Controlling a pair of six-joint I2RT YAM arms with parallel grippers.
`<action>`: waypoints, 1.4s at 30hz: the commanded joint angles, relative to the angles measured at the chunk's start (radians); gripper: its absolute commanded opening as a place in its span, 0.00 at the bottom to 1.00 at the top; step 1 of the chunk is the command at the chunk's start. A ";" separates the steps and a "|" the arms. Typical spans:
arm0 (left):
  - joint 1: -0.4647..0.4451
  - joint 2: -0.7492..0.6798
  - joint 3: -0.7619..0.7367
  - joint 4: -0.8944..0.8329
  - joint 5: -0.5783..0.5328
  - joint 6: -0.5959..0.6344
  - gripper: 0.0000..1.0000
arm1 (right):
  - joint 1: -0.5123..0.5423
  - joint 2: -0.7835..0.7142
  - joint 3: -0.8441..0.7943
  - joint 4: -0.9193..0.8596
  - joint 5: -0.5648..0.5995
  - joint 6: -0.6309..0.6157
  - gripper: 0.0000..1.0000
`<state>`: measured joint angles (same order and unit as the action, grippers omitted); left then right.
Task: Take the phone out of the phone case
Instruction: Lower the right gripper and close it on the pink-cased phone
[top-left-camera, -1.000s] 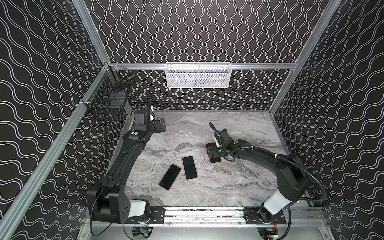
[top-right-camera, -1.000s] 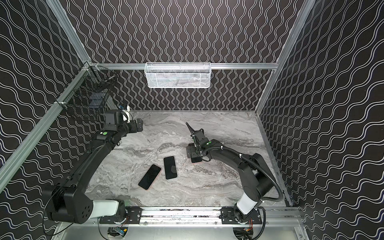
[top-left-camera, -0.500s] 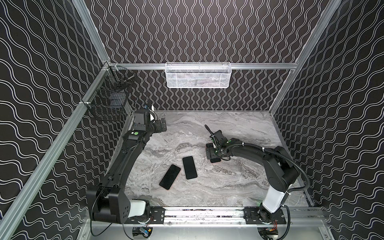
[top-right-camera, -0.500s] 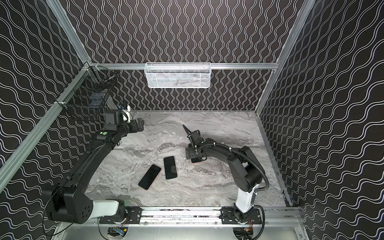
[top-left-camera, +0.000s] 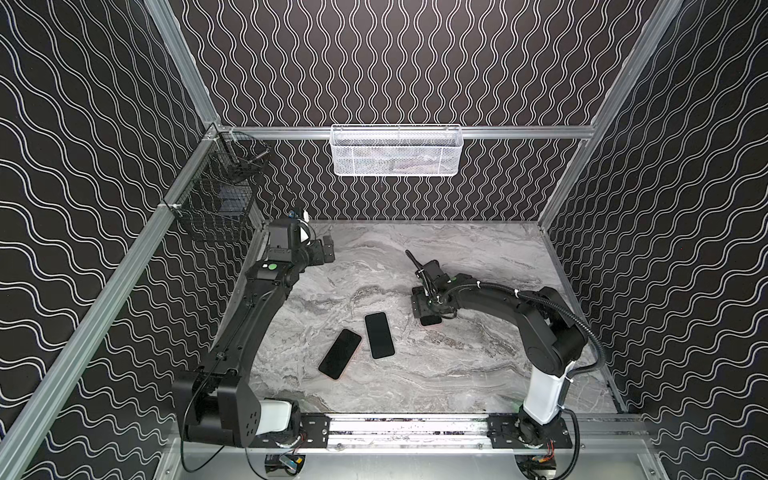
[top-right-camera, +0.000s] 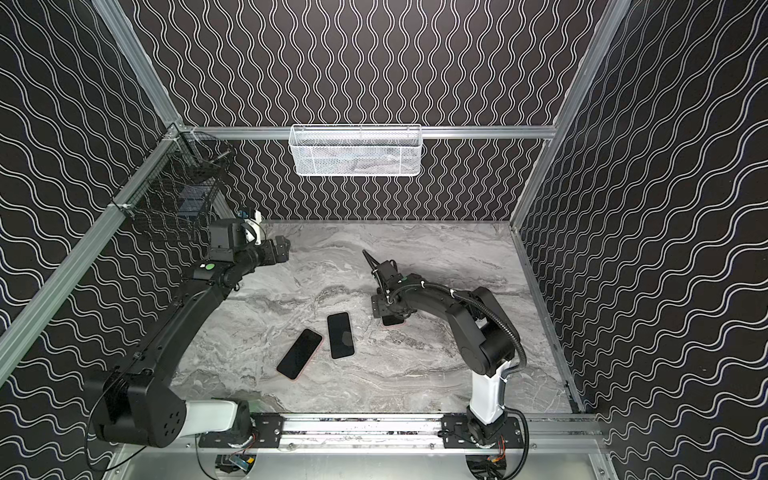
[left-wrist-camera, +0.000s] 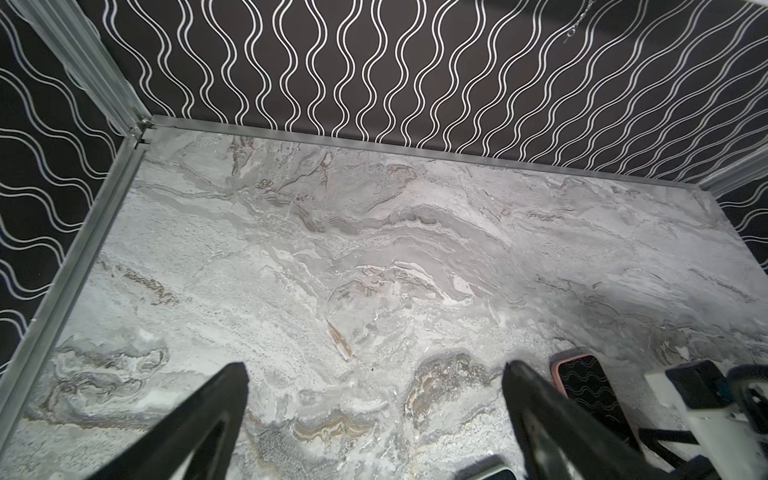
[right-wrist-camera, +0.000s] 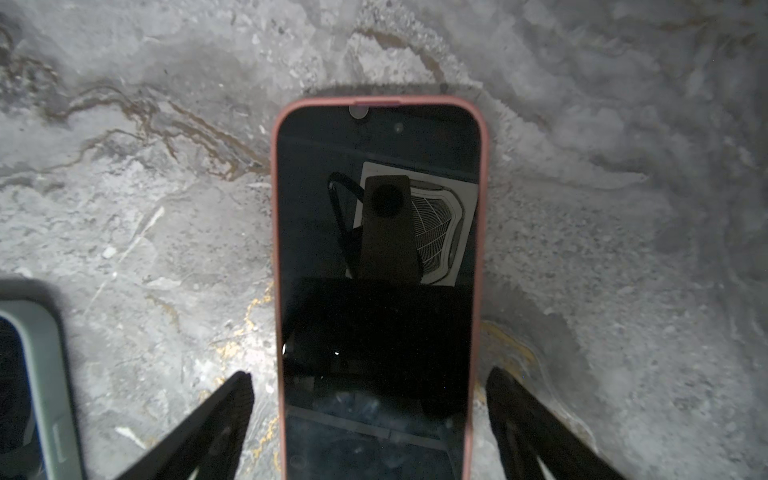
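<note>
A black phone (right-wrist-camera: 378, 270) in a pink phone case (right-wrist-camera: 275, 208) lies screen up on the marble table. My right gripper (right-wrist-camera: 368, 374) stands open astride its near end, with a gap between each finger and the case's sides. In both top views the right gripper (top-left-camera: 428, 309) (top-right-camera: 388, 309) covers most of this phone (top-left-camera: 430, 321) (top-right-camera: 392, 321). My left gripper (top-left-camera: 328, 249) (top-right-camera: 284, 249) hovers open and empty at the back left. The left wrist view shows the left gripper (left-wrist-camera: 374, 365) holding nothing over bare marble.
Two more cased phones lie mid-table: one with a pink rim (top-left-camera: 340, 354) (top-right-camera: 300, 354) and one in a grey-green case (top-left-camera: 379, 335) (top-right-camera: 340, 335) (right-wrist-camera: 37, 374). A white mesh basket (top-left-camera: 395, 150) hangs on the back wall. A black wire basket (top-left-camera: 216, 203) hangs at the left wall.
The right arm's elbow has swung in toward the middle. Its gripper has come down over the pink-cased phone, with the jaws a little narrower. The left arm has not moved.
</note>
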<state>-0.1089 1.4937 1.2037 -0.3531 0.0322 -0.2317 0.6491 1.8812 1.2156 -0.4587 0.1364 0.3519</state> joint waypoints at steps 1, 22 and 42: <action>0.002 0.005 0.002 0.036 0.004 -0.011 0.99 | 0.004 0.001 -0.005 -0.014 0.009 0.021 0.91; 0.002 -0.004 -0.003 0.031 -0.008 -0.016 0.99 | 0.024 0.053 -0.009 -0.023 0.054 0.018 0.90; 0.001 0.002 -0.009 0.025 0.006 -0.037 0.99 | 0.024 -0.022 -0.045 0.005 0.048 -0.003 0.64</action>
<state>-0.1089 1.4925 1.1965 -0.3546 0.0307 -0.2539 0.6724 1.8843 1.1759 -0.4290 0.1852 0.3557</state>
